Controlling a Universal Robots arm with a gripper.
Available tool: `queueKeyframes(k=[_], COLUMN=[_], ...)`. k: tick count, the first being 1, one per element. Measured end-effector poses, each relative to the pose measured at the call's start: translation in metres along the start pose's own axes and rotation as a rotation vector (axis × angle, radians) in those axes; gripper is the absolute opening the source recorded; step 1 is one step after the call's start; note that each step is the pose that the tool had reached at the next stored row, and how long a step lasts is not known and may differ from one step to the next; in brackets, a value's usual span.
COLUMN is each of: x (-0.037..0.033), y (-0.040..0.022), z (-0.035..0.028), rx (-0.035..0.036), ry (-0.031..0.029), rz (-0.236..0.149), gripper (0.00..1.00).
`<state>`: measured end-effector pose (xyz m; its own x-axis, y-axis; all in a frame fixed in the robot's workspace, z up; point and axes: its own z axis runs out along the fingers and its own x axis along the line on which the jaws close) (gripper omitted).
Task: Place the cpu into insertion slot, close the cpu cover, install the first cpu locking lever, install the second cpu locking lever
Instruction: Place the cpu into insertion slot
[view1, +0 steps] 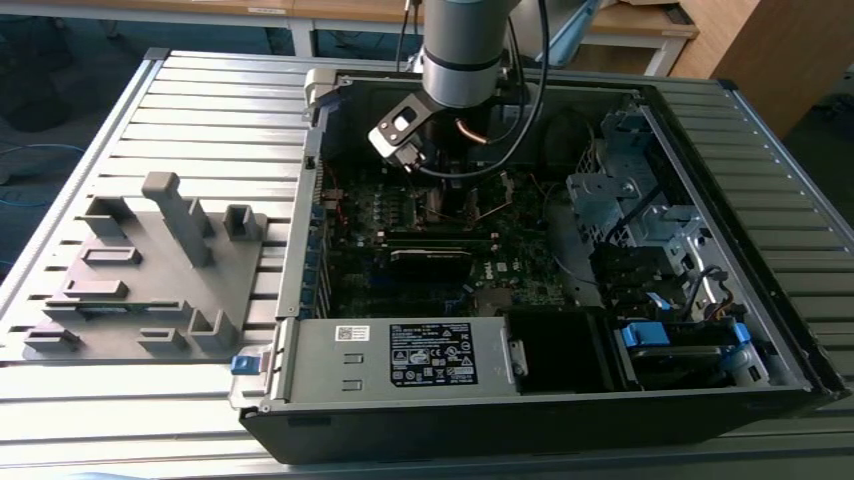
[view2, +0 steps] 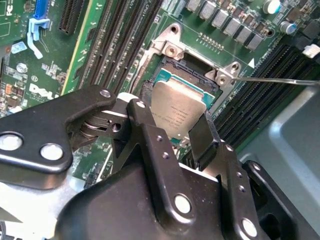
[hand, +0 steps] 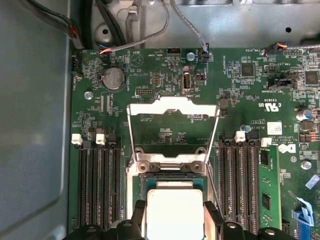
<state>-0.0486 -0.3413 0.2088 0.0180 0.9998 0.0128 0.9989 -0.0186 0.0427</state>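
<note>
End effector (view2: 174, 114) is clamped on the cpu (view2: 181, 107): black fingers (view2: 202, 135) press against two opposite edges, silver lid facing up. In both wrist views the cpu is held above the insertion slot (view2: 192, 67), not yet inside its black frame, with a strip of green substrate visible along one edge. The cpu cover (hand: 172, 106) is swung open, away from the socket and off the chip, hinged at the socket's far edge in the first wrist view. One thin locking lever (view2: 280, 80) sticks out sideways from the socket corner, unlatched. Long black memory slots (hand: 97, 185) run on both sides of the socket on the green motherboard (hand: 150, 65), with a coin cell (hand: 112, 77) beyond the cover. In the exterior view the arm (view1: 463, 50) reaches down into the open computer case (view1: 534, 430), which lies on the ribbed table (view1: 200, 110); a grey fixture block (view1: 160, 270) sits beside the case on the exterior view's left.
</note>
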Motion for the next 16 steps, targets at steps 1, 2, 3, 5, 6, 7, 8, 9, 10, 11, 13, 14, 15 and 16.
queueKeyframes(k=[1,2,3,5,6,7,8,9,10,11,13,14,15,16], x=[0.0,0.0001,0.0001,0.0,0.0,0.0,0.0,0.0,-0.0001,-0.0001,0.0001,0.0004,0.0008,0.0011], y=[-0.0002,-0.0003,-0.0004,-0.0006,-0.0007,-0.0008,-0.0008,-0.0009,-0.0009,-0.0009,-0.0009,-0.001,-0.001,-0.001], z=[0.0001,0.0006,0.0013,0.0033,0.0045,0.0057,0.0066,0.0074,0.0077,0.0077,0.0082,0.0085,0.0088,0.0091], rx=[0.0,-0.0002,-0.0002,-0.0001,-0.0001,-0.0001,-0.0001,-0.0001,-0.0001,0.0,-0.0002,-0.0002,-0.0002,-0.0002], ry=[0.0,0.0003,0.0004,0.0002,0.0003,0.0003,0.0003,0.0002,0.0002,0.0,0.0002,0.0002,0.0002,0.0003], rz=[0.0,0.0,0.0,0.0,0.0,0.0,0.0,0.001,0.002,0.002,0.002,0.002,0.003,0.003], gripper=[0.54,0.54,0.54,0.54,0.54,0.54,0.54,0.54,0.54,0.54,0.54,0.54,0.54,0.54])
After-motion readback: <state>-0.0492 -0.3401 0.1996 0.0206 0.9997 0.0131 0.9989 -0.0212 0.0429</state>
